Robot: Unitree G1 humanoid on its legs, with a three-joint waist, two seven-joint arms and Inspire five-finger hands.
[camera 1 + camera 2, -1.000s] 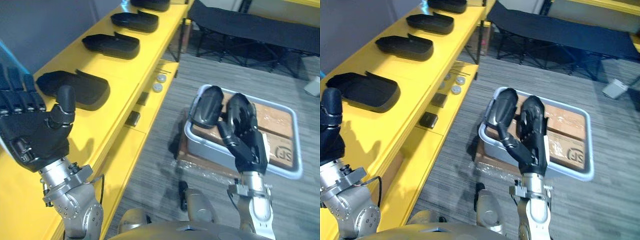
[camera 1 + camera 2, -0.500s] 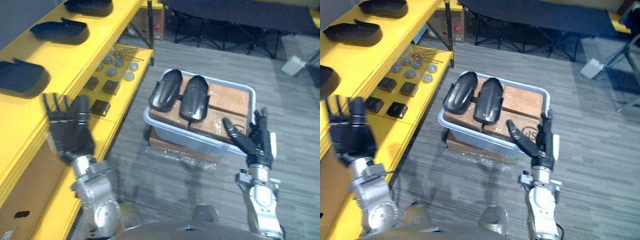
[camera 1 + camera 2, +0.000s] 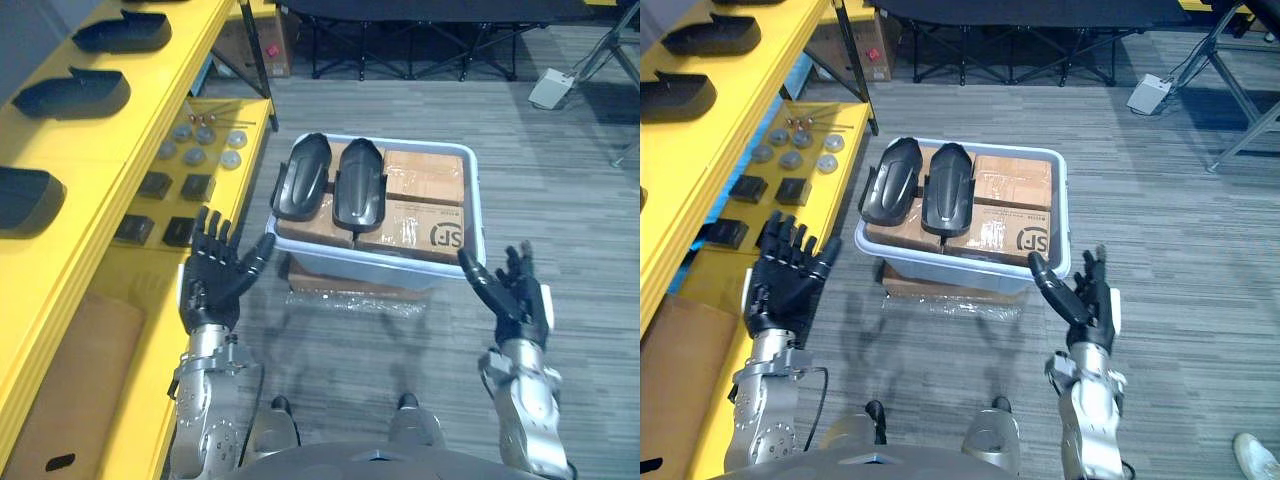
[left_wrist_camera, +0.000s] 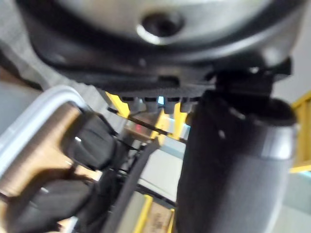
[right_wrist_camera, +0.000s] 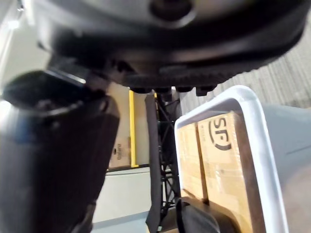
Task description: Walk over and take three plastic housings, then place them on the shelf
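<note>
Two black plastic housings (image 3: 303, 190) (image 3: 358, 185) lie side by side on brown boxes in a pale grey bin (image 3: 470, 215) on the floor ahead. My left hand (image 3: 215, 275) is raised to the bin's near left, fingers spread and open, holding nothing. My right hand (image 3: 510, 295) hovers off the bin's near right corner, also open and free of load. More black housings (image 3: 70, 92) (image 3: 128, 32) (image 3: 20, 200) rest on the top of the yellow shelf (image 3: 110, 150) at the left. The left wrist view shows the bin's housings (image 4: 92, 141) past the hand.
Small round discs and dark square parts (image 3: 195, 160) lie on the shelf's lower level. A black folding cot (image 3: 400, 15) stands beyond the bin. A white box (image 3: 552, 88) and metal stand legs (image 3: 1240, 60) are at the far right. Grey carpet surrounds the bin.
The camera has swung from the shelf towards the bin, now seen from farther back. My left hand came down from shelf height; my right hand drew back off the housings.
</note>
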